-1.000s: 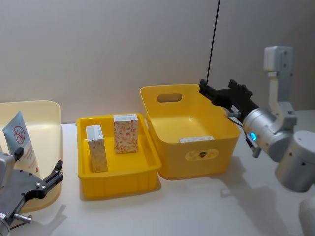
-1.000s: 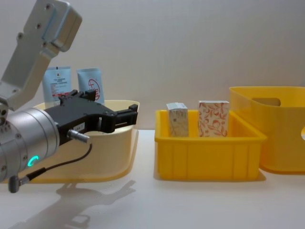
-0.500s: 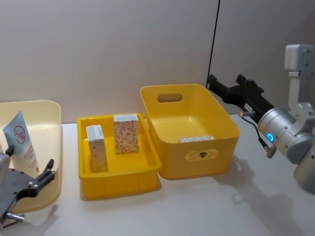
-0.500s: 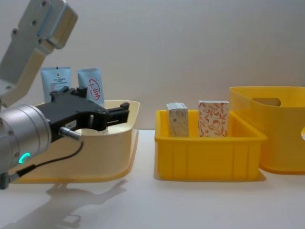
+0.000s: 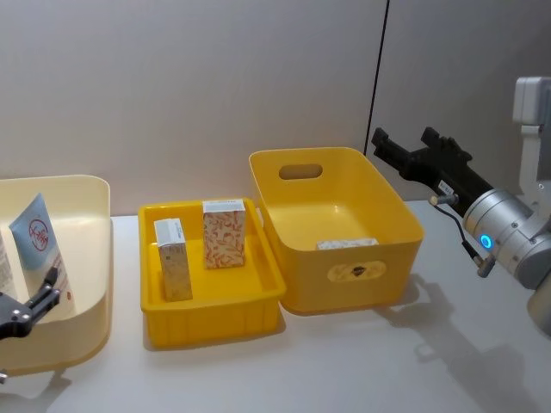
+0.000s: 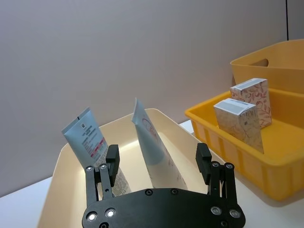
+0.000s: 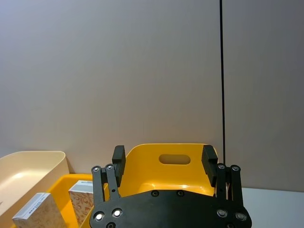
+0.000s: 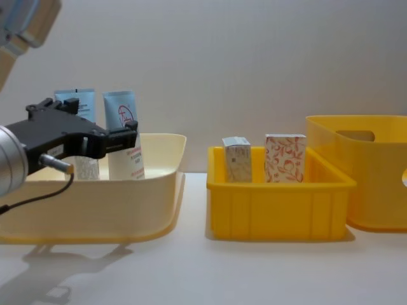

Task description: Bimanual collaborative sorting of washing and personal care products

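A pick seems pending: left gripper [image 6: 157, 159], fingers spread, faces the tubes [image 6: 152, 137]; right gripper [image 5: 405, 142] hovers, fingers spread. Next, straddle one tube.

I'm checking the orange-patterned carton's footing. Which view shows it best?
Head view: the orange-patterned carton stands whole in the tray. Chest view hides its base behind the tray wall; both wrist views catch it partly covered.
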